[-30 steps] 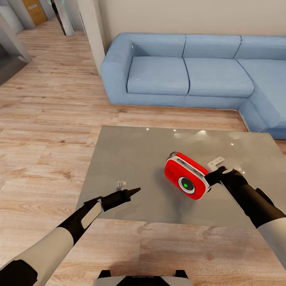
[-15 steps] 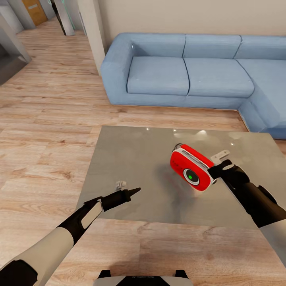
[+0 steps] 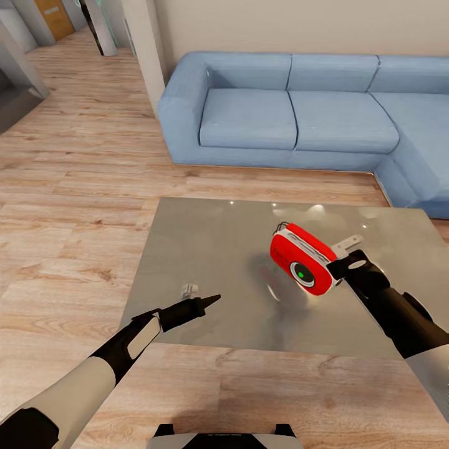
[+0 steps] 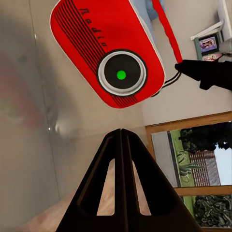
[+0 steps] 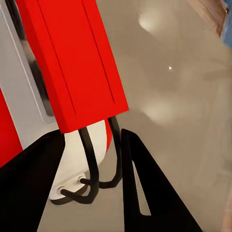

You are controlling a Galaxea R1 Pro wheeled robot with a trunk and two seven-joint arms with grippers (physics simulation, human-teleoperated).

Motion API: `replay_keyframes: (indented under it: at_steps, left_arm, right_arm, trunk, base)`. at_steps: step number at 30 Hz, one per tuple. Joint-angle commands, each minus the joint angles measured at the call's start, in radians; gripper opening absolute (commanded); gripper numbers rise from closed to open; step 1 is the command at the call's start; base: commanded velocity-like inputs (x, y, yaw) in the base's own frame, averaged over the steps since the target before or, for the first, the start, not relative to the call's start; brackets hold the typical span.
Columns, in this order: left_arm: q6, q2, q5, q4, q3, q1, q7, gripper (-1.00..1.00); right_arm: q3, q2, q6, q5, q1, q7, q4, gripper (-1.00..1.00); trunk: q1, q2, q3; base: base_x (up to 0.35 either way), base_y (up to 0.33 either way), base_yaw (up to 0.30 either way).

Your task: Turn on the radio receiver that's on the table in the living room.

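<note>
Above the glossy grey-taupe worktop (image 3: 206, 249), the small red rounded radio receiver (image 3: 304, 261) hangs tilted, clamped at its end in the right claw (image 3: 341, 268), dial with green light facing the pinched-together left claw (image 3: 212, 300), which points toward it from well apart.

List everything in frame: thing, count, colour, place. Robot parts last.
radio receiver: 1, red with white-silver trim, green centre light lit, tilted above the table's right half, held at its right end
table: 1, glossy grey-taupe, centre foreground
sofa: 1, blue sectional, behind the table
floor: light wood planks, around the table
wall: beige, behind the sofa
left gripper: 1, black, fingers together, over the table's near left part
right gripper: 1, black, fingers on the radio receiver's end
</note>
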Motion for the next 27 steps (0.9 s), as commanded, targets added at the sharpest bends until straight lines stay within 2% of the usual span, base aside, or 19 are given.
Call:
replay_keyframes:
  at_steps: [1,12,27]
  left_arm:
    - [0.000,0.000,0.000,0.000,0.000,0.000,0.000,-1.00]
    - [0.000,0.001,0.000,0.000,0.000,0.000,0.000,-1.00]
    - [0.000,0.001,0.001,-0.001,0.000,0.000,0.000,-1.00]
  right_arm:
    - [0.000,0.000,-0.004,0.007,0.000,-0.001,0.003,-1.00]
    - [0.001,0.007,-0.084,0.001,0.000,-0.037,0.090,-1.00]
    - [0.001,0.008,-0.119,-0.001,0.000,-0.041,0.128,-1.00]
  trunk:
    - [0.000,0.000,0.000]
    - [0.000,0.000,0.000]
    - [0.000,0.000,0.000]
  base:
    - [0.000,0.000,0.000]
    - [0.000,0.000,0.000]
    - [0.000,0.000,0.000]
